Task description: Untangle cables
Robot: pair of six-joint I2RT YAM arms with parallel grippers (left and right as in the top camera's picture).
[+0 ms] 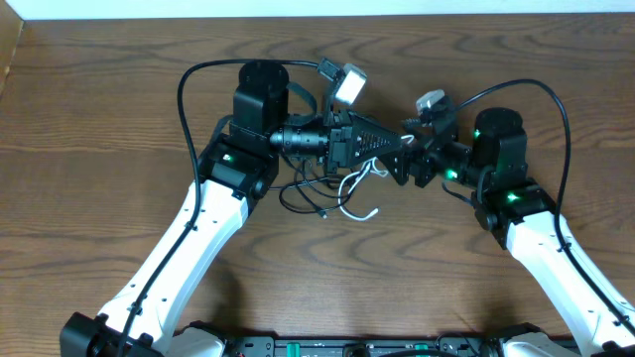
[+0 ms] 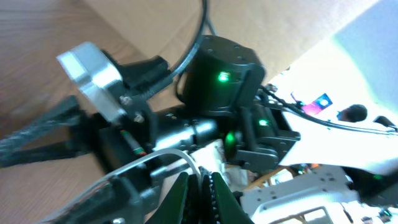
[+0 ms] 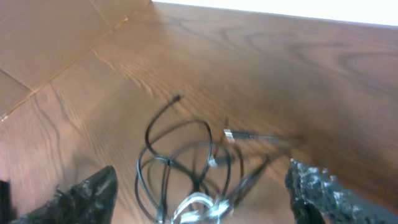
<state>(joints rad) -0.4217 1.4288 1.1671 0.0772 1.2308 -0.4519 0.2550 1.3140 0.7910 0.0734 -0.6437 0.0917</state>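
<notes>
Looking down from overhead, both arms meet nose to nose over the middle of the wooden table (image 1: 119,119), the left gripper (image 1: 405,147) and right gripper (image 1: 415,165) so close together that their jaws cannot be told apart. Just below them lies the tangle. The black cable (image 1: 296,198) loops on the wood, and the white cable (image 1: 359,184) rises from the table towards the grippers, its free end curling away below.

The left wrist view adds what the overhead hides: the left fingers (image 2: 184,198) are clenched tight together, with the white cable arching across and running in at their tips, apparently pinched there. The right arm's dark motor housing (image 2: 217,74) and silver camera (image 2: 87,65) fill the rest of that view.

The right wrist view alone shows the right fingers (image 3: 87,196) spread wide and gripping nothing. Between them on the table the black cable makes several overlapping loops, with one plug end (image 3: 178,98) pointing away. The white strand is blurred at the bottom edge.
</notes>
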